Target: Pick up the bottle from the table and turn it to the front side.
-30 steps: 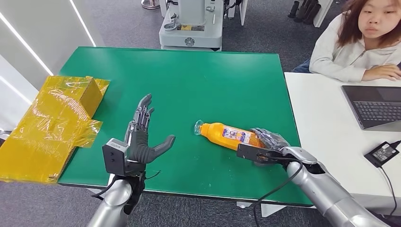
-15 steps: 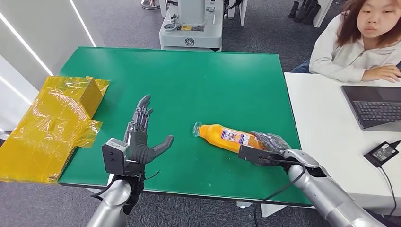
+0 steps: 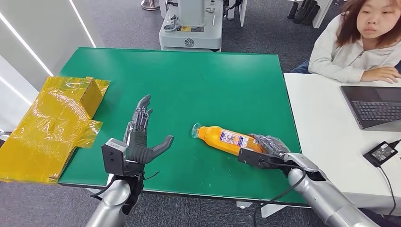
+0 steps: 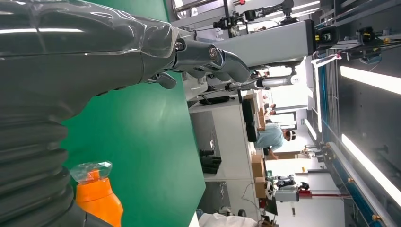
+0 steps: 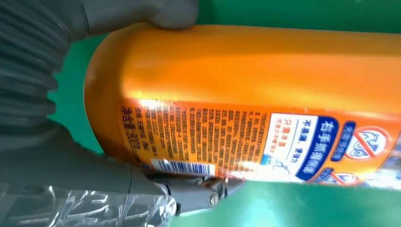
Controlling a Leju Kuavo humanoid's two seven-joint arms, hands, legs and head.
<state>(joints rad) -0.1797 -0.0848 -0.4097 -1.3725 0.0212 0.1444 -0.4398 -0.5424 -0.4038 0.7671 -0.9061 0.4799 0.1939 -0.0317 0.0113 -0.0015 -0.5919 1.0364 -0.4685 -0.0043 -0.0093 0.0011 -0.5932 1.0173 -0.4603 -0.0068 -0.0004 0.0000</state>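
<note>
The orange plastic bottle (image 3: 226, 139) is gripped at its base by the right robot hand (image 3: 265, 145); it has been drawn slightly nearer across the green tabletop (image 3: 213, 80), so lifting seems imminent; the left robot hand (image 3: 140, 137) stays spread, empty.

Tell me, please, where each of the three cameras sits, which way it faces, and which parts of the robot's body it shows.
Head view: high on the body, looking forward and down at the green table; both arms show, left hand open, right hand on the orange bottle.
Left wrist view: behind the left hand, looking across the table into the room.
Right wrist view: behind the right hand, close on the bottle's label.
Shared: all three views show the bottle and the table.
</note>
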